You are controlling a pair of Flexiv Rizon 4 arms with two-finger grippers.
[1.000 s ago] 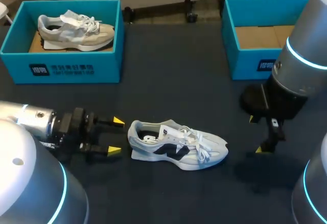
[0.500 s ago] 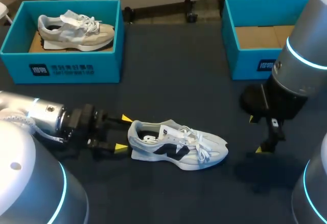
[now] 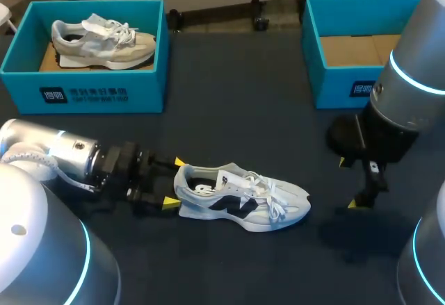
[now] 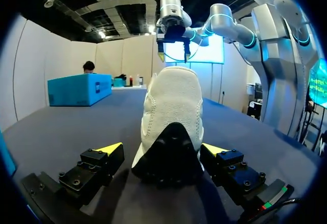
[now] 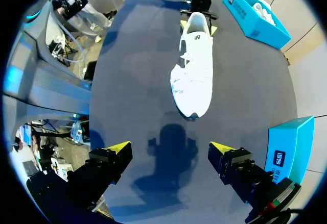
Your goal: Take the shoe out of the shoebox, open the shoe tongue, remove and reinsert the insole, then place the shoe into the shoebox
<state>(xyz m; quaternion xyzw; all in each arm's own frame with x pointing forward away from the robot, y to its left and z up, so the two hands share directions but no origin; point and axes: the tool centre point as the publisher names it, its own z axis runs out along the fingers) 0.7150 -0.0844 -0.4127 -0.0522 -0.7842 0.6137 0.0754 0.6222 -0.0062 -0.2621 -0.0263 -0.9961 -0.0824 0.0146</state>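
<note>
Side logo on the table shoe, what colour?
The logo is dark, near black, on the pale grey shoe; the head view shows it best.

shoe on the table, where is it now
Head view: the shoe lies on the table, front middle, its heel between the open fingers of the left gripper, toe pointing toward the right gripper.

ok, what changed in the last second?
Left arm slid forward toward the shoe. Its open jaws, short of the heel before, now stand either side of it. Nothing gripped or released. Shoe, right arm, near box and far box stayed put.
</note>
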